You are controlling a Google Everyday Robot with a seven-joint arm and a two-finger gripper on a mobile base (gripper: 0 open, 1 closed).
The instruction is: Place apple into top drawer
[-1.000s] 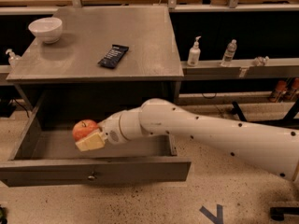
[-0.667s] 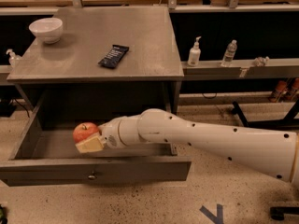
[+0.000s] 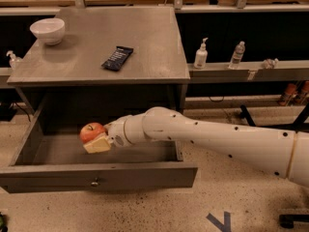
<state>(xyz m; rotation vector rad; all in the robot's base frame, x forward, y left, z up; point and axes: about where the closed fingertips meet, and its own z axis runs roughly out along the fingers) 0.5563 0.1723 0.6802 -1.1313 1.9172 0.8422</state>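
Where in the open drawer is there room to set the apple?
Inside the top drawer the floor looks bare: free left of the gripper holding the apple over its left half, and right beneath the arm. Nowhere crowded.

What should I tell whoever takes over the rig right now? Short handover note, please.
Gripper: fingers closed on the apple, held over the left part of the open top drawer, above its floor.
Done: the drawer is pulled out, and the apple is in the grasp and over it.
Left: lower, release the apple inside the drawer, withdraw the arm.
On the tabletop: white bowl at back left, dark packet near the middle. Neither is part of the job.
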